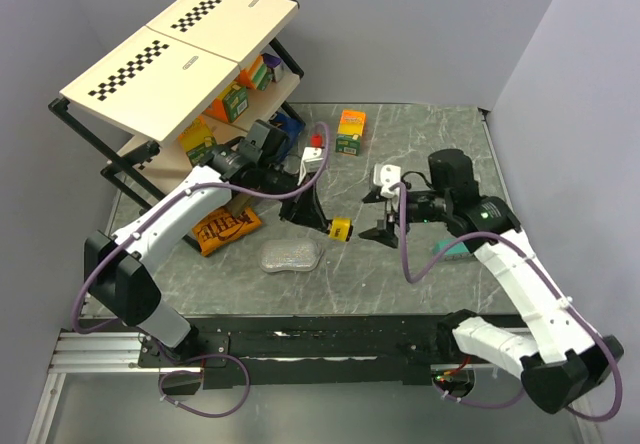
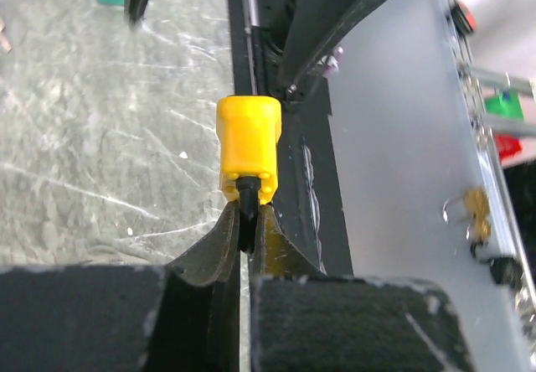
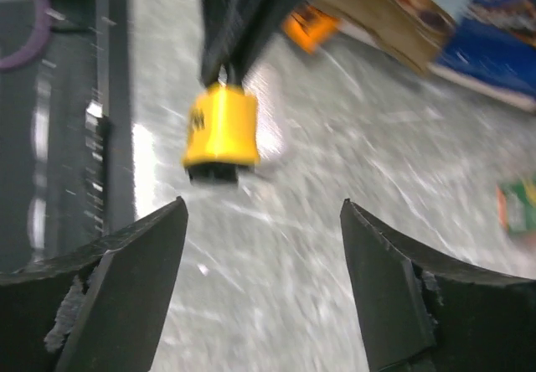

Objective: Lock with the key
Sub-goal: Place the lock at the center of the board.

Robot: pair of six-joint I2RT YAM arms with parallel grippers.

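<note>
While pinched narrow on the black stem at one end of the yellow padlock (image 2: 248, 142), holding it out with left gripper (image 2: 245, 229), apparently clear of the tabletop (image 1: 420, 134), just beyond the far right corner of the clear pouch (image 1: 290, 256). Can't tell whether that stem is shackle or key. Facing the padlock's free end from the side away from the pouch with right gripper (image 3: 264, 221): spread wide, near, not touching, nothing held. Showing a black piece on that free end in the right wrist view, too blurred to call key or keyway. No loose key spotted around the pouch. Reads as the presentation step: lock steadied one-handed, second gripper lined up, locking turn not yet begun. Next, by judgement: ease right gripper in along the padlock's long axis, centre the black piece between the fingers, close down only once square to it, then twist about that axis while holding the left pinch firm against the torque. Watch for slip at the thin stem, and for knocking the padlock off line on approach.
</note>
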